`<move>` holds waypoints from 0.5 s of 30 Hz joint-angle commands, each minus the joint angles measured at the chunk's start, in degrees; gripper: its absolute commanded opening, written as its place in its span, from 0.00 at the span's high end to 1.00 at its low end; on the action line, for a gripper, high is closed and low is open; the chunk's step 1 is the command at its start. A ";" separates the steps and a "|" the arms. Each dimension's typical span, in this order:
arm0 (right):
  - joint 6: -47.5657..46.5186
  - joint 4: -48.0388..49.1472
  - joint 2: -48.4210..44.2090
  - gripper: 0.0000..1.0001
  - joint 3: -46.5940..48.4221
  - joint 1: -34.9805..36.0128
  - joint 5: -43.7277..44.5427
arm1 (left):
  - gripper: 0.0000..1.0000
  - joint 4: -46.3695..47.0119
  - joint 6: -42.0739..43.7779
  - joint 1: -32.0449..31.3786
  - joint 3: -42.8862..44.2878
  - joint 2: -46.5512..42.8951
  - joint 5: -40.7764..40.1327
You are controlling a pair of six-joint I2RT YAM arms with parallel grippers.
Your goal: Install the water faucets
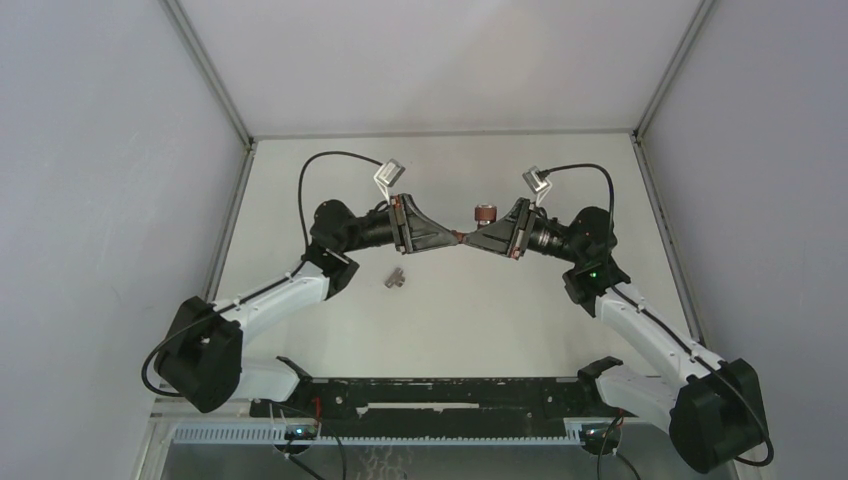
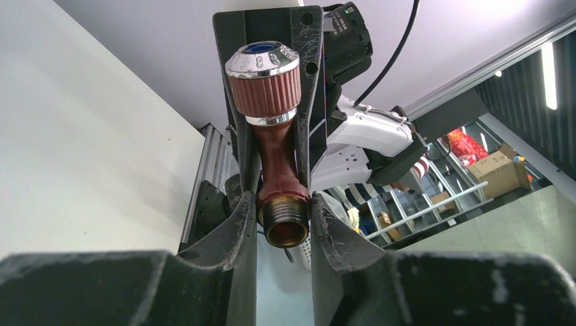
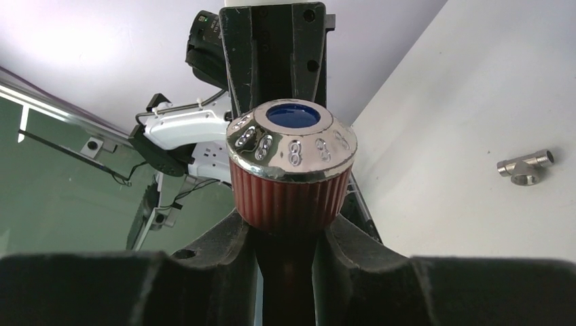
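One water faucet, reddish-brown with a ribbed knob (image 1: pixel 484 212) and a chrome cap, is held above the table between both grippers. In the left wrist view my left gripper (image 2: pixel 284 207) is closed on the faucet's brass threaded end (image 2: pixel 285 223). The knob (image 2: pixel 263 80) points away, between the right gripper's fingers. In the right wrist view my right gripper (image 3: pixel 285 234) is shut on the dark stem just under the knob (image 3: pixel 292 163). In the top view the left gripper (image 1: pixel 448 238) and the right gripper (image 1: pixel 472 238) meet tip to tip. A small silvery tee fitting (image 1: pixel 395 280) lies on the table.
The tee fitting also shows in the right wrist view (image 3: pixel 524 166), lying alone on the white table (image 1: pixel 500 310) to the right of the grippers. Grey walls close in the table at the left, right and back. A black rail (image 1: pixel 440 395) runs along the near edge.
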 commanded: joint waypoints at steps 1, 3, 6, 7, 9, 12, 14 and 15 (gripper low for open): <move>-2.35 -0.42 -0.60 1.00 1.77 0.31 -0.50 | 1.00 3.61 -1.34 -0.11 0.18 -1.30 1.13; -2.95 -0.59 -1.12 1.00 1.77 0.31 -0.48 | 1.00 3.61 -1.55 -0.04 0.26 -1.21 1.06; -4.01 -1.46 -2.09 1.00 1.74 0.31 -0.07 | 1.00 3.61 -1.51 0.18 0.23 -1.36 0.90; -4.29 -1.68 -2.28 1.00 1.76 0.36 0.03 | 1.00 3.61 -1.41 0.27 0.29 -1.46 0.83; -4.97 -2.33 -2.67 1.00 1.77 0.37 0.21 | 1.00 3.11 -1.03 0.46 0.51 -1.61 0.93; -5.77 -3.44 -3.22 1.00 1.76 0.14 0.47 | 0.75 -1.20 0.99 1.44 1.51 -2.17 1.47; -6.65 -5.22 -3.76 1.00 1.77 -0.45 1.42 | 0.53 -4.83 3.16 2.44 1.69 -3.25 1.18; -7.19 -6.44 -4.15 1.00 1.77 -0.85 1.78 | 0.46 -7.71 4.93 3.19 1.83 -4.03 0.99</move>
